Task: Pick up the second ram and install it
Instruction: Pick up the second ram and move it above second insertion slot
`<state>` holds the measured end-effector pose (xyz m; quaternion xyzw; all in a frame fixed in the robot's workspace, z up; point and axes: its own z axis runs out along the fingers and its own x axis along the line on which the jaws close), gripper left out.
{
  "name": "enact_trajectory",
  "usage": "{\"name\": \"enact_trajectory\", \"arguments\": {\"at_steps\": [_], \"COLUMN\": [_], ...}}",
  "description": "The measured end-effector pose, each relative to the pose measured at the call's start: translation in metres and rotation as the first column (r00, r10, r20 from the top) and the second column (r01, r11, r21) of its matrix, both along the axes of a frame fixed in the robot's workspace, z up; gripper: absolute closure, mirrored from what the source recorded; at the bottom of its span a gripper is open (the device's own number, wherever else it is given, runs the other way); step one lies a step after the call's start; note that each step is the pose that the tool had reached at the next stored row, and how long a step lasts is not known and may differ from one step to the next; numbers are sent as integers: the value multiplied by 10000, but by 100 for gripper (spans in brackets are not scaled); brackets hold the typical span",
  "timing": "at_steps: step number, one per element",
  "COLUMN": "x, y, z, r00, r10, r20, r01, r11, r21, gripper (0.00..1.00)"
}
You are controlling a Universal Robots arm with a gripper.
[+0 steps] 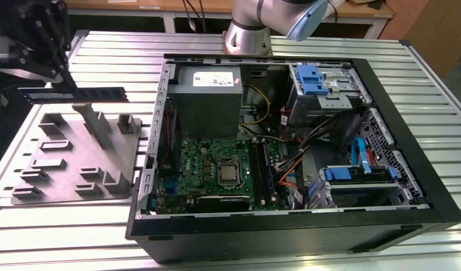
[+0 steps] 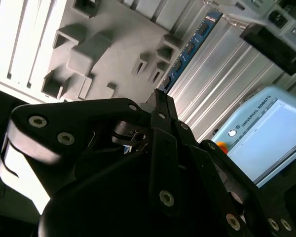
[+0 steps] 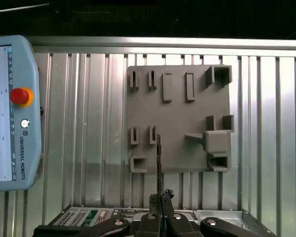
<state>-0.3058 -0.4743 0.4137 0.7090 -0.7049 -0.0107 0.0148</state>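
- One step was judged done: the second ram (image 1: 76, 94) was seen clamped in the narrowly closed end effector (image 1: 68, 86), lifted above the grey holder tray (image 1: 65, 164) on the table (image 1: 125, 42).
- Installation was judged left: the ram was held well apart from the open computer case (image 1: 291, 226), and the black memory slots (image 1: 265, 172) beside the motherboard (image 1: 204, 164) were not yet reached.
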Motion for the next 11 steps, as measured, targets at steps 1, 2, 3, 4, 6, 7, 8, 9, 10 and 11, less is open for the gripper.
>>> {"name": "enact_trajectory", "arguments": {"at_steps": [1,2,3,4,6,7,8,9,10,11], "x": [39,81,120,160,241,279,319,359,400,441], "y": [0,0,0,0,0,0,0,0,0,0], "z": [0,-1,-1,-2,-2,-3,-4,-4,-4,-5], "r00": [10000,10000,10000,10000,10000,10000,10000,10000,10000,10000], "r10": [0,0,0,0,0,0,0,0,0,0], "r20": [0,0,-1,0,-2,-2,-1,-2,-3,-3], "r01": [0,0,0,0,0,0,0,0,0,0], "r11": [10000,10000,10000,10000,10000,10000,10000,10000,10000,10000], "r21": [0,0,0,0,-1,0,1,0,0,0], "gripper": [89,89,89,89,89,89,89,89,89,89]}}
